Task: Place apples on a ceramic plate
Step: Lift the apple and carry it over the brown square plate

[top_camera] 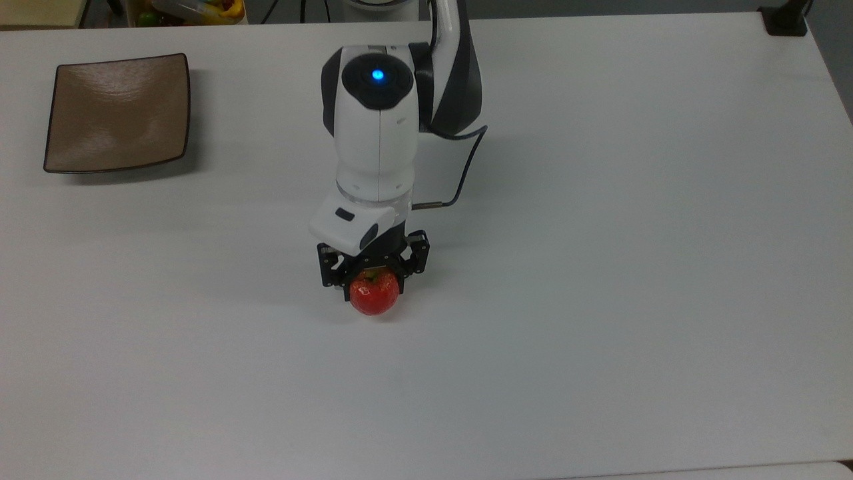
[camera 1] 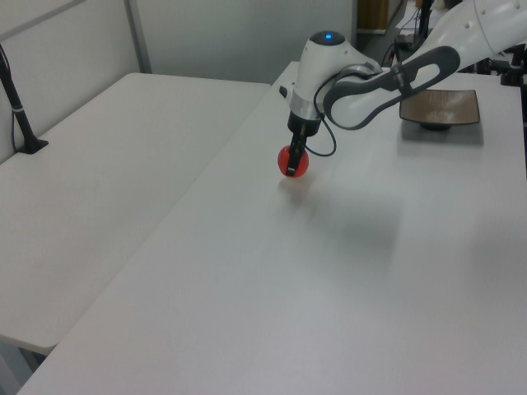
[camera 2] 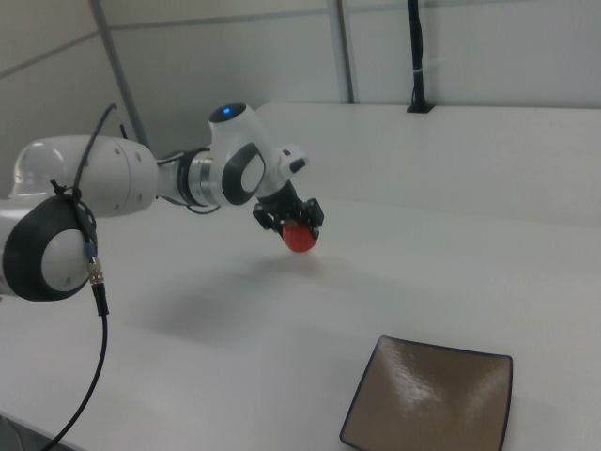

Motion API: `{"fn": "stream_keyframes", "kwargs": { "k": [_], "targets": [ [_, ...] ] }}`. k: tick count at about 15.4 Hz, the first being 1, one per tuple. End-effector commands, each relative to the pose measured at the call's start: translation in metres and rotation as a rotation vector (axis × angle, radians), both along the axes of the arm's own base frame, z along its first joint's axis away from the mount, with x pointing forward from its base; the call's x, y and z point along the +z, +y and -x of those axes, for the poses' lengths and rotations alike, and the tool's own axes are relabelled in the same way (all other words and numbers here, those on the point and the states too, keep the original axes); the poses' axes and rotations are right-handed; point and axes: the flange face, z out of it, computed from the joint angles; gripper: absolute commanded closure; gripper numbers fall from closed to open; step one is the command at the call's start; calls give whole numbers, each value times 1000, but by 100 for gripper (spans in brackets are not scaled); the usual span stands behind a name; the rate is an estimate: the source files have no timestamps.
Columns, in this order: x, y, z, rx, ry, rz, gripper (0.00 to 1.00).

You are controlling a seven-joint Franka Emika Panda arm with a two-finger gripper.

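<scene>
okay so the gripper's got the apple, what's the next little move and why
Probably carry the apple toward the plate at the top view's upper left. The gripper is shut on it, and the left view shows the apple already clear of the table, with a shadow beneath. The plate holds nothing.
</scene>
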Motion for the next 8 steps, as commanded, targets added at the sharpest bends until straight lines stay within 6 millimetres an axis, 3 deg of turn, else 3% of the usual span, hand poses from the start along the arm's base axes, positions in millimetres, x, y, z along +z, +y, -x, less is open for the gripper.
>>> {"fn": "stream_keyframes", "kwargs": {
  "k": [1,5,8],
  "targets": [
    [70,-3,22,-21,-66,-26,88],
    [151,-11,53,-37,-47,-32,88],
    [196,-20,82,-56,-27,-62,88]
  ]
}}
